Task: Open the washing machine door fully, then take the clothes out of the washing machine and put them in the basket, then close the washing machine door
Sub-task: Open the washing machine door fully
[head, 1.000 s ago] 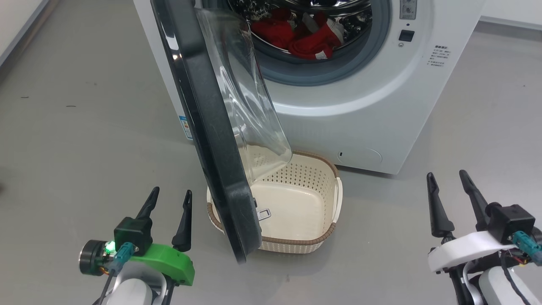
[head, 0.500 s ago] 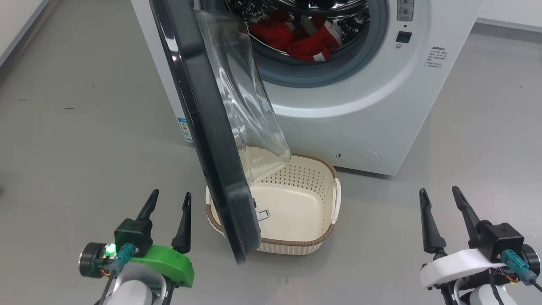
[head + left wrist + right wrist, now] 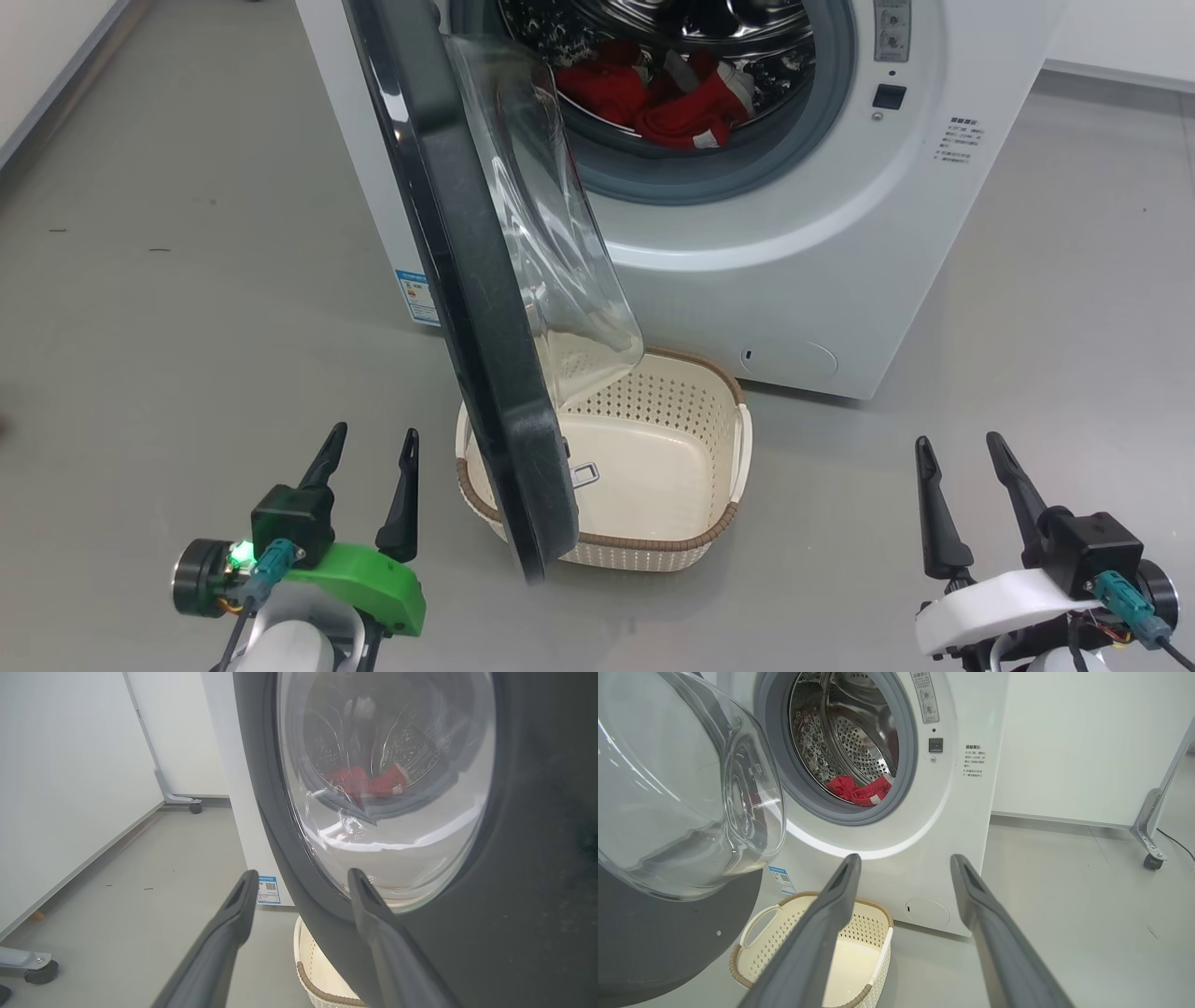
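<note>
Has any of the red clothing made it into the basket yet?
No, the basket shows a bare cream floor, and the clothes lie inside the washing machine.

Glossy black washing machine door (image 3: 471,308), perforated matt plastic basket (image 3: 672,397)

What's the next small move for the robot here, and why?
Probably bring the left gripper to the near edge of the washing machine door and swing it wider: it stands only part open, above the basket, the clothes lie in the drum, and its fingers are open and empty.
</note>
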Motion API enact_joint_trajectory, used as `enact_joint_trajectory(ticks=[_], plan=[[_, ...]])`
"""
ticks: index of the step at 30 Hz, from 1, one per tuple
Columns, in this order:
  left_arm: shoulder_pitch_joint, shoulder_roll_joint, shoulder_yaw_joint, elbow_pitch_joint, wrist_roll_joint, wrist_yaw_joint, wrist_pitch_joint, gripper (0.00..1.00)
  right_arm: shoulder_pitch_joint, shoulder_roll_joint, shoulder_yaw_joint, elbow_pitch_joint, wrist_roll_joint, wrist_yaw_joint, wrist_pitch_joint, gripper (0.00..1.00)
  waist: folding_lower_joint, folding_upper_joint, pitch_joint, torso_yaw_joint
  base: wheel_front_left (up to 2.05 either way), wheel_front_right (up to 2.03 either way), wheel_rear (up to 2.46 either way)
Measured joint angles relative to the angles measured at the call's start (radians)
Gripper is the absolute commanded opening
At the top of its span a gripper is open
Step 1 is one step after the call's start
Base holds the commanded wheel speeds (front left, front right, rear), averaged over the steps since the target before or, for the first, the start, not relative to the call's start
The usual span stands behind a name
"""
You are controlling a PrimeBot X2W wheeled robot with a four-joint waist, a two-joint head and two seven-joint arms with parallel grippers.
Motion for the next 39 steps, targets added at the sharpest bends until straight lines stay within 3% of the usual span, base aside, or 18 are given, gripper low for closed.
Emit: enact_joint_trajectory(ticks=[12,13,14,16,30,39], plan=[[0.000,0.000,0.001,0.007,0.004,0.000,0.000,1.00,0.008,0.027,-0.032,0.001,-0.028,0.031,0.000,1.00,0.0000,0.0000,-0.003,-0.003,0.00,0.00,0.00],[0.000,0.000,0.001,0.009,0.004,0.000,0.000,0.82,0.008,0.028,-0.034,0.001,-0.030,0.035,0.000,1.00,0.0000,0.0000,-0.003,-0.003,0.00,0.00,0.00],[0.000,0.000,0.001,0.010,0.004,0.000,0.000,0.42,0.009,0.029,-0.036,0.001,-0.032,0.035,0.000,1.00,0.0000,0.0000,-0.003,-0.003,0.00,0.00,0.00],[0.000,0.000,0.001,0.011,0.004,0.000,0.000,0.00,0.009,0.032,-0.041,0.001,-0.036,0.042,0.000,1.00,0.0000,0.0000,-0.003,-0.003,0.00,0.00,0.00],[0.000,0.000,0.001,0.002,0.003,0.000,0.000,0.00,0.021,0.049,-0.072,0.013,-0.056,0.064,0.000,1.00,0.0000,0.0000,-0.009,0.000,0.00,0.00,0.00],[0.000,0.000,0.026,-0.086,0.003,0.000,0.000,0.00,0.026,0.060,-0.093,0.038,-0.062,0.088,0.000,1.00,0.0000,0.0000,-0.015,0.006,0.00,0.00,0.00]])
